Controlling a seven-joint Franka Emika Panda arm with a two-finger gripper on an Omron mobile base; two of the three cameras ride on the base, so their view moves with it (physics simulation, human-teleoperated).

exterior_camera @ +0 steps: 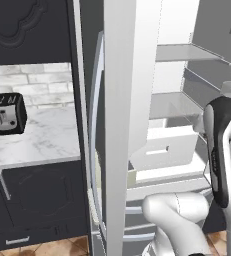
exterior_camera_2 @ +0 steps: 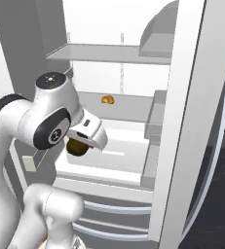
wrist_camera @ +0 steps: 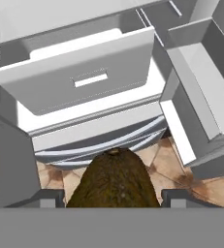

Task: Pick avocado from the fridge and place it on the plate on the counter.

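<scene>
Open before the arm, the tall silver-grey fridge (exterior_camera_2: 192, 121) shows grey shelves and a white drawer (wrist_camera: 79, 77), while the dark jaws, clear of the drawer's front edge, hold the dark olive-brown rounded avocado (wrist_camera: 114, 179).

We see an olive-brown avocado (wrist_camera: 113, 179), a silver-grey fridge (exterior_camera_2: 192, 121) with white drawers (wrist_camera: 84, 82), a grey-veined white counter (exterior_camera: 37, 140) and a black-and-silver toaster (exterior_camera: 7, 114).

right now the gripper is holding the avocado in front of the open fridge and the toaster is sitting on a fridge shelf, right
Not quite. The toaster sits on the counter, as the left base view shows. The rest holds: the gripper holds the avocado in front of the open fridge.
</scene>
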